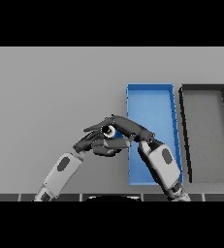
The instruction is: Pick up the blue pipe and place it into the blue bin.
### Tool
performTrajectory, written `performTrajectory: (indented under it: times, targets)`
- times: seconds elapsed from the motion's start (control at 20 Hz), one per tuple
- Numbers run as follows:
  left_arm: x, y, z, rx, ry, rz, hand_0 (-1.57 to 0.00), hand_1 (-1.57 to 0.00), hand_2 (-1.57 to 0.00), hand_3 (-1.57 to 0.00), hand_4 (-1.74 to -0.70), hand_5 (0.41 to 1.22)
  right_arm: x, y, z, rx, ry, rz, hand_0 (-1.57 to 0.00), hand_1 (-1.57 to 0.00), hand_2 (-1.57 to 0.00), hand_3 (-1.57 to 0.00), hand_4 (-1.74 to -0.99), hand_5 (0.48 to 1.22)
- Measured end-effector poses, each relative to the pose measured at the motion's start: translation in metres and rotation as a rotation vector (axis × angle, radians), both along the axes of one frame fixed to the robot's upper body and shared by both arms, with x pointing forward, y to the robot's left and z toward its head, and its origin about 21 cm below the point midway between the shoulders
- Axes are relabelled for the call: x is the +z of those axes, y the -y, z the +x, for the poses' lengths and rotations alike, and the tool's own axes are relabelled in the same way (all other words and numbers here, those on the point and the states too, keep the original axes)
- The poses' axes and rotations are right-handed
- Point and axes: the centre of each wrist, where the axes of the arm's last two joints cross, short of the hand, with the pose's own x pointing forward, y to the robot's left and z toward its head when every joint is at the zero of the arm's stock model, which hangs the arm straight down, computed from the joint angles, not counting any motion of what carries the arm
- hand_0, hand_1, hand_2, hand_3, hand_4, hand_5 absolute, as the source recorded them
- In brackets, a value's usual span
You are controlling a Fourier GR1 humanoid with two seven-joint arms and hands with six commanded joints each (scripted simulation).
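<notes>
The blue pipe (114,133) is short, and its ring-shaped end faces left and up. It is held above the table just left of the blue bin (152,104). My right hand (128,127) reaches over the blue bin from the lower right, and its fingers and thumb are curled round the pipe. My left hand (90,142) comes in from the lower left and sits right beside the pipe, its fingers stretched toward it and partly under it. The hands hide most of the pipe.
A black bin (206,89) with a grey floor stands to the right of the blue bin. The grey table (50,92) stretches wide to the left and the back.
</notes>
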Motion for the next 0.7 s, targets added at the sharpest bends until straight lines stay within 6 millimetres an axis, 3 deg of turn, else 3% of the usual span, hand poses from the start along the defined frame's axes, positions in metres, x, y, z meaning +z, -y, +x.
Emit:
performTrajectory:
  times: [0.2,0.35,0.5,0.7]
  targets:
    - [-0.003,0.001,0.0,0.049,-0.083,0.022,-0.03,-0.03,-0.03,-0.03,-0.9,0.609,-0.007,0.0,-0.001,0.007,-0.035,0.039,-1.57,-1.57,-1.57,-1.57,-1.489,1.22]
    - [-0.003,0.004,-0.005,0.047,-0.103,0.039,-0.01,-0.01,-0.01,-0.01,-0.91,0.543,0.006,0.001,0.0,0.055,-0.167,0.126,-1.57,-1.57,-1.57,-1.57,-1.491,1.221]
    - [-0.002,0.0,-0.005,0.057,-0.12,0.041,-0.01,-0.01,-0.01,-0.01,-0.92,0.507,0.03,0.009,0.007,0.038,-0.247,0.186,-1.57,-1.57,-1.57,-1.57,-1.491,1.221]
    - [-0.001,-0.003,-0.01,0.046,-0.11,0.033,0.0,0.0,0.0,0.0,-0.93,0.491,0.09,0.019,0.016,0.05,-0.124,0.232,-1.57,-1.57,-1.57,-1.57,-1.495,1.221]
